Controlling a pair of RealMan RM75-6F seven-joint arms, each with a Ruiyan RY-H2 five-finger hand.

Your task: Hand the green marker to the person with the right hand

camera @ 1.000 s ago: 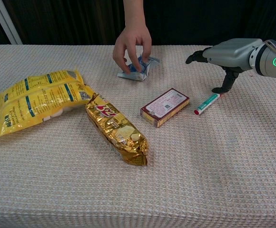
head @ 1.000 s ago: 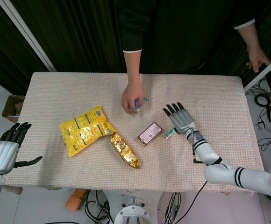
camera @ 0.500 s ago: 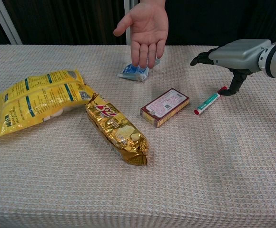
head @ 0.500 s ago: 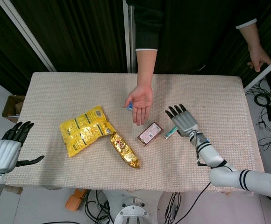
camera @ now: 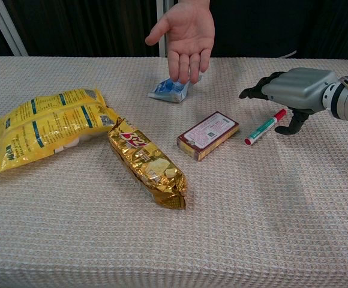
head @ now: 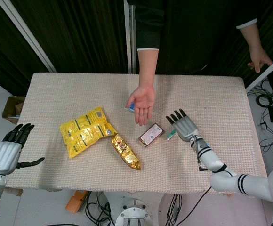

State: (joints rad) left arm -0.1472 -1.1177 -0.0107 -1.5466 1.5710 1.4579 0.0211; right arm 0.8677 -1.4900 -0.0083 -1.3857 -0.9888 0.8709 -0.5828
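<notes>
The green marker [camera: 263, 128] with red ends lies flat on the cloth, right of the maroon box; in the head view only a short piece of the marker [head: 171, 135] shows beside my right hand. My right hand [camera: 289, 91] [head: 184, 126] hovers low just over its far end, fingers spread and thumb hanging down beside it, holding nothing. The person's hand [camera: 185, 33] [head: 141, 100] is held out palm up over the table's far middle. My left hand [head: 7, 150] hangs open off the table's left front corner.
A maroon box [camera: 208, 135] lies just left of the marker. A gold snack pack [camera: 147, 163] and a yellow bag [camera: 48, 126] lie further left. A small blue-white packet [camera: 170, 90] rests under the person's fingertips. The person's other hand [head: 259, 59] is at the far right table edge.
The person let go of the blue packet and turned the hand palm up. My right hand dropped lower and drew nearer over the marker's end. The left hand barely moved.
</notes>
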